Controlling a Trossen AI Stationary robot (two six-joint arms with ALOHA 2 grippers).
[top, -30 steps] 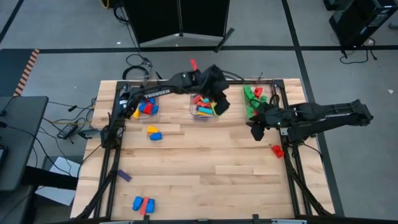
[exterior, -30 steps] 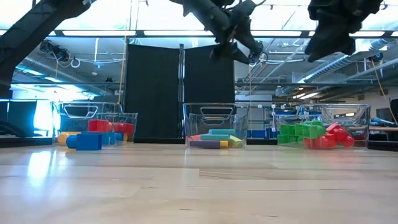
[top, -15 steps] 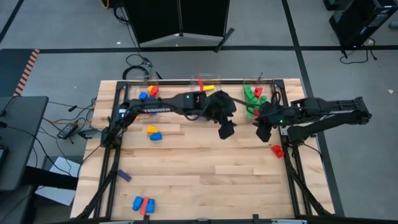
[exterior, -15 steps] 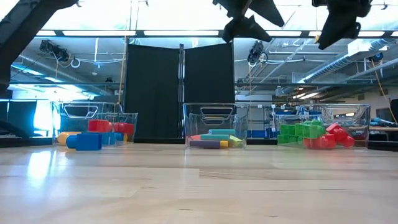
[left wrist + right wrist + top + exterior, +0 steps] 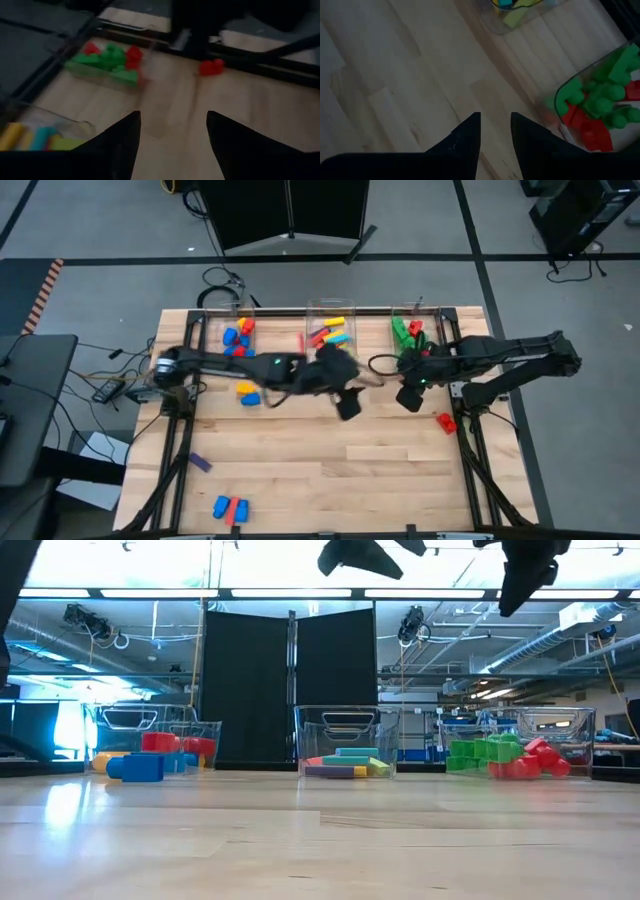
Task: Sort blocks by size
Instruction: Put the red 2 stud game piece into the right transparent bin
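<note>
Both empty, parted grippers, left (image 5: 347, 406) and right (image 5: 409, 398), hover mid-table, apparently between picks, near clear plastic bins (image 5: 328, 313) of sorted coloured plastic bricks (image 5: 331, 334)

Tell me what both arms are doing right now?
Left gripper open, empty, mid-table. Right gripper empty, near green-and-red brick bin. Loose red plastic brick at right edge. Nothing blocking.

No readable text, labels, brands, numbers or signs in any current view
</note>
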